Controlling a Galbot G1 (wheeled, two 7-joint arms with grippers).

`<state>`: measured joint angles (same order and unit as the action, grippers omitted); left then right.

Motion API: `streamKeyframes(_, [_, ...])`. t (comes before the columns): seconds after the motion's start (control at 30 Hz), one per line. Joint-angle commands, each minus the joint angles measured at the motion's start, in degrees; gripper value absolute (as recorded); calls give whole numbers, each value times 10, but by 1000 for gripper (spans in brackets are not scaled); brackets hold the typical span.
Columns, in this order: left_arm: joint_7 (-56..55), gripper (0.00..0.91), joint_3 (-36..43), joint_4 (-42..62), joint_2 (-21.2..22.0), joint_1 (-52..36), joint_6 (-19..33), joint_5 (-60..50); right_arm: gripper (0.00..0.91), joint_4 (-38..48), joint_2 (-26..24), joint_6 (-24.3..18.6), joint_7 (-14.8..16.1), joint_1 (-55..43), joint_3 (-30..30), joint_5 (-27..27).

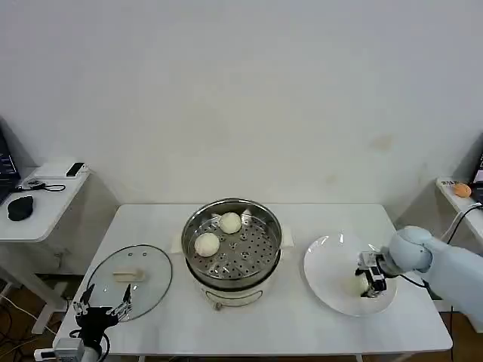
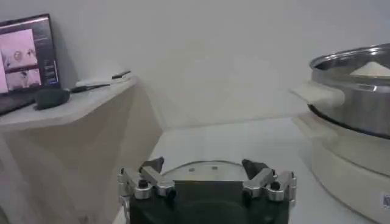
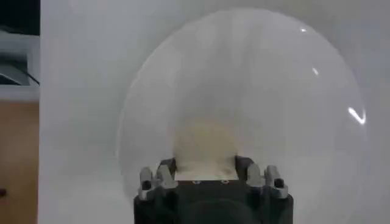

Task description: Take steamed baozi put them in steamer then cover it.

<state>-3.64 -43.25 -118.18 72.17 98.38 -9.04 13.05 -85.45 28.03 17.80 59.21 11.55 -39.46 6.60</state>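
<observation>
The steel steamer stands mid-table with two cream baozi on its perforated tray. A third baozi rests on the white plate at the right. My right gripper is down on the plate, shut on that baozi, with a finger pressed against each of its sides. The glass cover lies flat on the table left of the steamer. My left gripper hangs open at the cover's near edge, holding nothing. In the left wrist view the steamer is off to one side.
A white side table with a mouse and a laptop stands at the left. A shelf with an orange object is at the far right. Bare tabletop runs in front of the steamer.
</observation>
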Motion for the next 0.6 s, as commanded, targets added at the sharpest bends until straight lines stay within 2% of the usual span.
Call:
streamKeyframes(0.03, [0, 907, 0, -2, -2, -1, -1, 1, 635, 3, 4, -3, 19, -96, -28, -29])
streamKeyframes(0.23, [1, 907, -1, -4, -4, -1, 0, 1, 635, 26, 31, -9, 33, -208, -25, -67])
streamKeyframes(0.6, [1, 907, -2, -8, -5, -1, -1, 2, 645, 45, 131, -1, 36, -378, -132, -125])
